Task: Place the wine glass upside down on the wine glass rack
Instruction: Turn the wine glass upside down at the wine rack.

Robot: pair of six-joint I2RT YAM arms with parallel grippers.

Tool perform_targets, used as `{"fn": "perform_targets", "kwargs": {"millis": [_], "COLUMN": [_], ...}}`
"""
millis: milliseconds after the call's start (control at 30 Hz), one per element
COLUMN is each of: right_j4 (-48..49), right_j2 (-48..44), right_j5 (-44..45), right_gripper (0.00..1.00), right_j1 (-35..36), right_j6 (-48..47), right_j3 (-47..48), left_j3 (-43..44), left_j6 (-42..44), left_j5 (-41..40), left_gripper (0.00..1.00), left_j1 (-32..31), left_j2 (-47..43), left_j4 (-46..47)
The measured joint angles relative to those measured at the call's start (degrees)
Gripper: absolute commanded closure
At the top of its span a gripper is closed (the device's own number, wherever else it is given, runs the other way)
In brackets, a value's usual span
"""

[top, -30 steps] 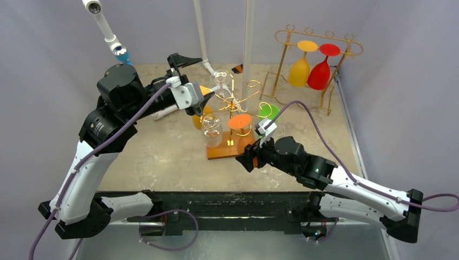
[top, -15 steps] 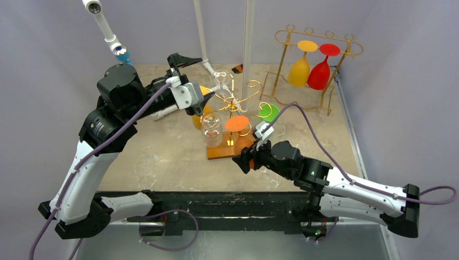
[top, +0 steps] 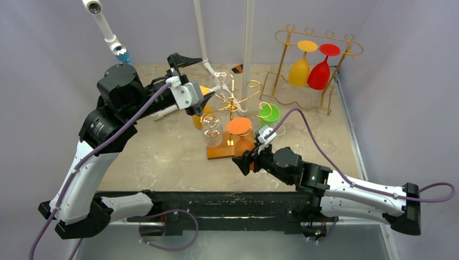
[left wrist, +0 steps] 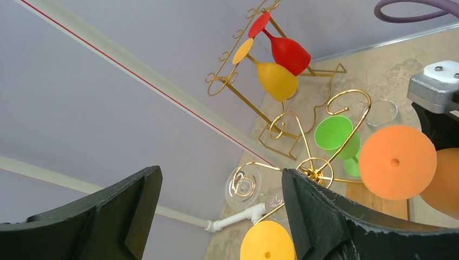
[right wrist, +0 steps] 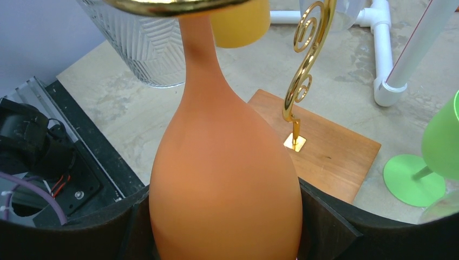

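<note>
Between the fingers (right wrist: 325,216) of your right hand (right wrist: 227,222) sits the bowl of the orange wine glass (right wrist: 216,151). A dark pad lies against each flank, so I judge the hand to be grasping it rather than merely flanking it. The glass is already inverted. Its bowl hangs low over the wooden base (right wrist: 330,146), its stem runs up through a gold arm (right wrist: 173,4) of the rack (top: 233,102), and its round foot (top: 238,125) lies above that arm on the rack's near side. The views do not settle whether the foot rests fully on the arm or your hand carries part of the weight. So the flipping and threading look done; what is left, as I judge it, is to let go and draw the hand clear without tugging the stem from its slot. The glass is opaque matt orange, smooth, tall and narrow in the bowl, with no damage visible. Further out, a ribbed clear glass (top: 211,130) and a green glass (top: 269,114) are close by, so you have little room to either side. Your left hand (left wrist: 219,184) is raised beside the rack's top, fingers spread wide with nothing between them
</note>
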Motion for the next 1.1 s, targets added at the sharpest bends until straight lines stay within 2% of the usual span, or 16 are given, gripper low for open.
{"fn": "perform_targets", "kwargs": {"millis": [467, 900, 967, 1033, 1100], "right_j4": [2.1, 14.0, 15.3, 16.2, 17.4], "right_j2": [-2.8, -5.0, -5.7, -5.8, -5.6], "right_j5": [0.2, 4.0, 4.4, 4.6, 5.0], "right_gripper": [0.75, 0.7, 0.63, 0.43, 0.18], "right_j1": [1.1, 1.2, 1.2, 1.2, 1.2], "right_j6": [-0.8, -6.2, -6.1, -5.9, -5.4], "right_j3": [-2.3, -9.7, -10.9, -11.5, -12.1], "left_j3": [0.0, 0.0, 0.0, 0.0, 0.0], "left_j6": [0.0, 0.0, 0.0, 0.0, 0.0], "left_j5": [0.0, 0.0, 0.0, 0.0, 0.0], "left_gripper": [0.14, 0.14, 0.14, 0.14, 0.14], "left_j1": [0.0, 0.0, 0.0, 0.0, 0.0], "left_j2": [0.0, 0.5, 0.5, 0.5, 0.6], "left_j4": [0.0, 0.0, 0.0, 0.0, 0.0]}}
